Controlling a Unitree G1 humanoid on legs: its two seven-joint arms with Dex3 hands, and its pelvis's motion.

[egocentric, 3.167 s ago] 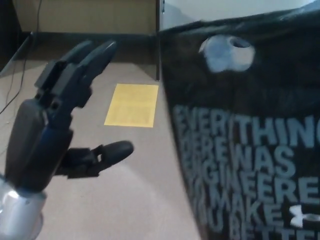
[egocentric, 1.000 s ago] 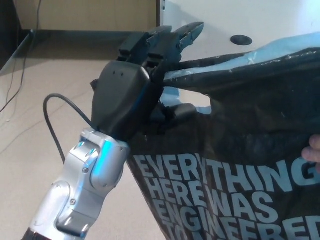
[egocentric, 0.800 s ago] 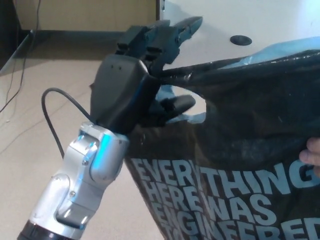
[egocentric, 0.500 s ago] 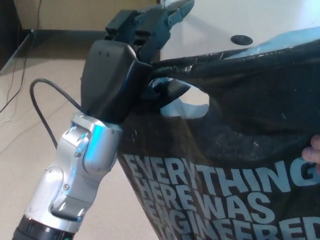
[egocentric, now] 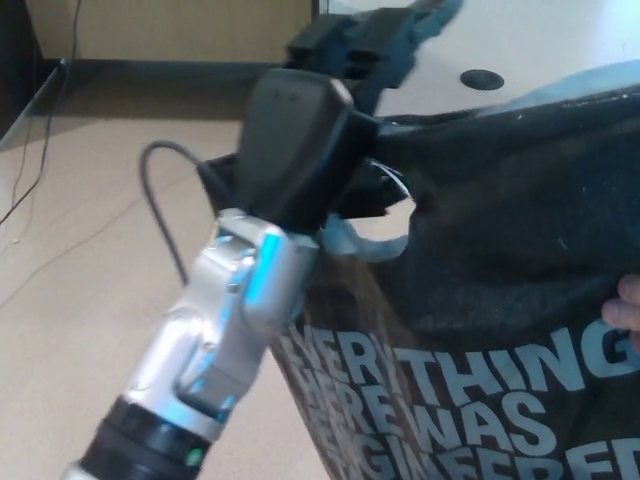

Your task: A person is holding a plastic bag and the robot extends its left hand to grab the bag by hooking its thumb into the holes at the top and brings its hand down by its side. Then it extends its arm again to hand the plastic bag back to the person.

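Head view. The left hand [egocentric: 312,130] is being presented at the upper centre of the frame, with its back turned toward the camera. It is being carried on a silver forearm [egocentric: 215,330] that is entering from the lower left; a strip on the wrist section is glowing blue. A dark cable [egocentric: 160,200] is looping out from the wrist on the left side.

The black plastic bag [egocentric: 500,260] is occupying the right half of the frame (its top edge is running from the hand toward the upper right corner). The thumb [egocentric: 372,192] is being passed into the cut-out handle hole [egocentric: 375,232] at the top of the bag, and the two fingers [egocentric: 370,40] are being held extended upward above the bag's top edge, blurred. The bag is thus being hooked on the thumb rather than being clamped by the fingers. Pale block lettering [egocentric: 450,385] is being displayed on the near face of the bag, with the lower lines being cut off by the frame.

At the right edge, part of a person's hand [egocentric: 628,312] is showing against the bag; whether it is gripping the bag cannot be determined.

Behind the bag, a pale table top [egocentric: 540,45] with a round grommet hole [egocentric: 482,78] is being shown. A beige floor [egocentric: 90,230] is lying to the left. The right hand is not being shown.
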